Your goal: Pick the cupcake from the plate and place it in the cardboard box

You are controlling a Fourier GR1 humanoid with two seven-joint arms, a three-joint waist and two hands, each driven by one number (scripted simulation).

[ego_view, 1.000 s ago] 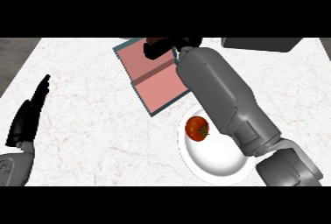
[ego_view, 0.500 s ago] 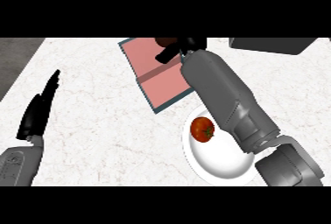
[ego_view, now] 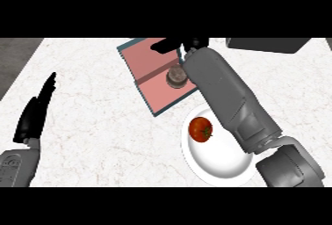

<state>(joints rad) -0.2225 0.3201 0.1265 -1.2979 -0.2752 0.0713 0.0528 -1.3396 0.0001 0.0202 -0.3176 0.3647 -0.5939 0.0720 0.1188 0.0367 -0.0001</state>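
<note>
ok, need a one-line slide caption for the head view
Cupcake sits in the cardboard box, right hand above it; tomato on plate; left hand rests open.

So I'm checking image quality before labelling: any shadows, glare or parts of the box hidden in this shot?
Head view: flat, even light, no glare on the counter; a darker band crosses the box floor beside the cupcake; the right forearm covers the box's right edge and part of the plate; the tomato shows in full; the right hand is dark at the box's far end, fingers unclear.

Brown cupcake [ego_view: 175, 75] inside pink cardboard box [ego_view: 146, 70]; white plate [ego_view: 217, 160] nearby.
</note>
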